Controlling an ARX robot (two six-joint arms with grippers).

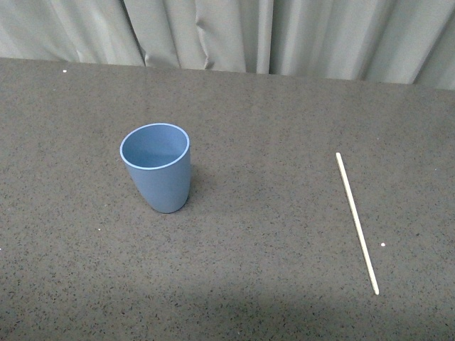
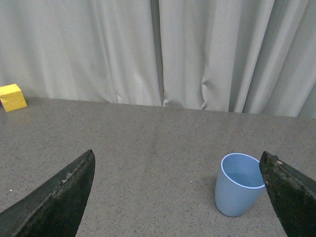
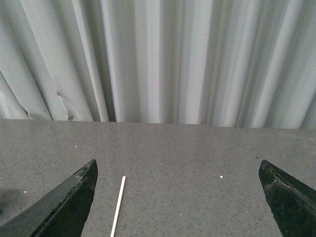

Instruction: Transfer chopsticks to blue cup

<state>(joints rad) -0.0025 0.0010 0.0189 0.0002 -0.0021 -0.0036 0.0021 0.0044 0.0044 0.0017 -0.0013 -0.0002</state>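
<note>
Nothing is done yet: we see the chopstick (image 1: 357, 222) on the counter (image 1: 270, 106), far from the blue cup (image 1: 156, 168); left tool (image 2: 176, 154) and right tool (image 3: 178, 163) gape empty.

In the right wrist view the chopstick (image 3: 118, 205) runs off the picture's edge. One of the left gripper's (image 2: 177, 153) jaws hides a sliver of the blue cup (image 2: 237, 185), and the yellow block (image 2: 12, 97) is cut off.

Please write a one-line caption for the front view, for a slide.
An upright blue cup stands on a grey table, with a single chopstick lying flat to its right, apart from it.
</note>
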